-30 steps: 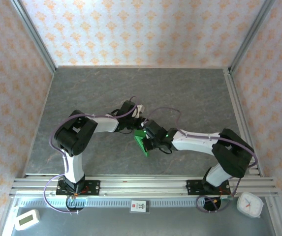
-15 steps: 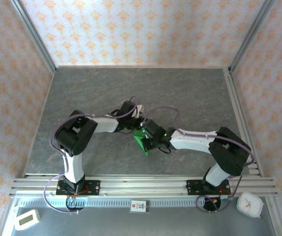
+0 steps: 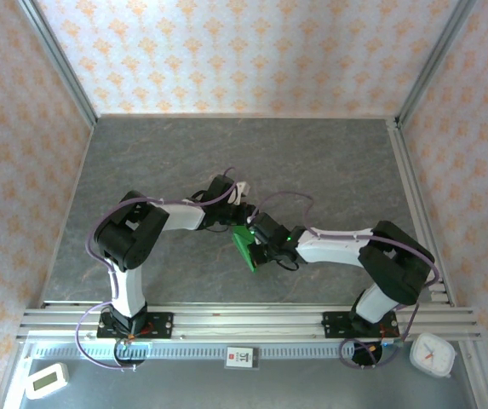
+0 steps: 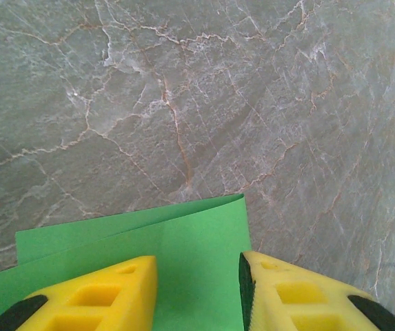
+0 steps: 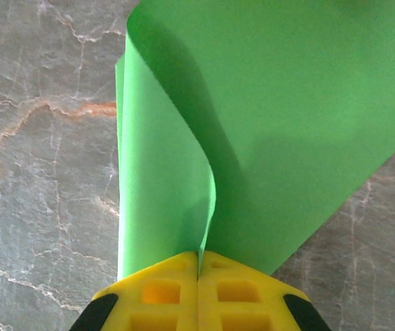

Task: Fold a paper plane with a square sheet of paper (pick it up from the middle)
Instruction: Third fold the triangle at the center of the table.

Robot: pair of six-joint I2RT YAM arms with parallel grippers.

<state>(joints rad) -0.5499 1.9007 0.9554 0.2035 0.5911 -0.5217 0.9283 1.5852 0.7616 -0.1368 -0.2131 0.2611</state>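
Observation:
The square sheet of paper [image 3: 244,247] is bright green and lies partly folded on the grey table between the two arms. My right gripper [image 5: 198,258] is shut on one of its edges. The pinched flap [image 5: 163,172] curls up and over the flatter layer [image 5: 300,96]. In the top view the right gripper [image 3: 258,244] sits at the sheet's right side. My left gripper [image 4: 197,286] hovers just over the paper [image 4: 190,238] with its yellow fingers [image 4: 100,293] apart and flat paper showing between them. Two layer edges run along the paper's far side there. In the top view the left gripper [image 3: 237,223] is at the sheet's upper end.
The marbled grey table [image 3: 184,153] stretches behind and to both sides of the arms. Aluminium frame rails [image 3: 244,317] run along the near edge, with posts at the corners. A small white timer [image 3: 46,380] and a white clock [image 3: 433,354] lie in front of the rail.
The right arm's forearm and wrist have shifted slightly left and nearer with the paper still pinched. The left arm and the sheet stay almost where they were.

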